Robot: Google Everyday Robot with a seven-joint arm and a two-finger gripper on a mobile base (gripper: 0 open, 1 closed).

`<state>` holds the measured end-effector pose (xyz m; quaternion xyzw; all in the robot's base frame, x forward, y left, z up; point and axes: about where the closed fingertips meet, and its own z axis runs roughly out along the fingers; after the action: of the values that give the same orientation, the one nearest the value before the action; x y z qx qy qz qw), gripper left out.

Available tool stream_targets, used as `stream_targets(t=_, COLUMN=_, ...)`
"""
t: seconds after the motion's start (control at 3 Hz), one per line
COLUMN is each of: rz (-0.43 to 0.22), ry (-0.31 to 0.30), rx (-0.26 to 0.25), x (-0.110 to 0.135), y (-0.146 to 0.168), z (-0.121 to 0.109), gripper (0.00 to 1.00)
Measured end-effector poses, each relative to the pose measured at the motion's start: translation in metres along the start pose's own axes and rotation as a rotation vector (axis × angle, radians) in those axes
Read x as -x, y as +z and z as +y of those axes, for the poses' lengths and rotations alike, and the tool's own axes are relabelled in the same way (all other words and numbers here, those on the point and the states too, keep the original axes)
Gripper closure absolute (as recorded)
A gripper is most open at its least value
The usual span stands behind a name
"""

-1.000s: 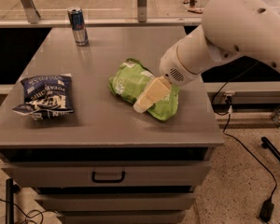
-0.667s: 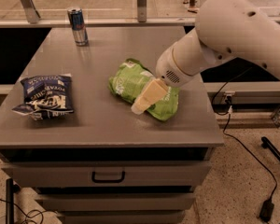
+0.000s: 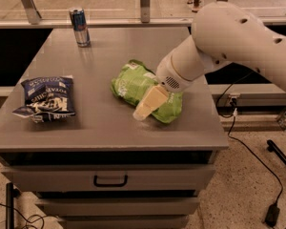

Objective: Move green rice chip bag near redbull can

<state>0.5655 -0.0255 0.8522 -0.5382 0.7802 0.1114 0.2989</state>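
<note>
1. We see the gripper low over the right half of the table, its cream-coloured tip lying on the green rice chip bag and pointing toward the table's front edge.
2. We cannot tell how far the gripper is open, but it has no hold of the bag; the white arm behind it hides the rest.
3. The green rice chip bag lies flat right of the table's middle, partly covered by the gripper and the arm's wrist.
4. The redbull can stands upright at the far left corner of the table, well apart from the green bag.
5. Bare table top lies between the bag and the can.
6. A dark blue bag with white lettering lies near the left front edge, apart from both.
7. Below the top we see a drawer with a dark handle, and a black cable runs over the floor to the right.
</note>
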Motion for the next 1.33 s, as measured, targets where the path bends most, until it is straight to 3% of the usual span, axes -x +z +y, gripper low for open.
stream_targets(t=0.33, rz=0.028, ry=0.011, rx=-0.01, x=-0.007, y=0.007, z=-0.005, gripper=0.0)
stream_targets(t=1.0, rz=0.052, ry=0.012, rx=-0.033, x=-0.011, y=0.007, z=-0.01, gripper=0.41)
stream_targets(t=1.33, rz=0.006, ry=0.024, rx=-0.09, x=-0.003, y=-0.016, z=-0.026, gripper=0.64)
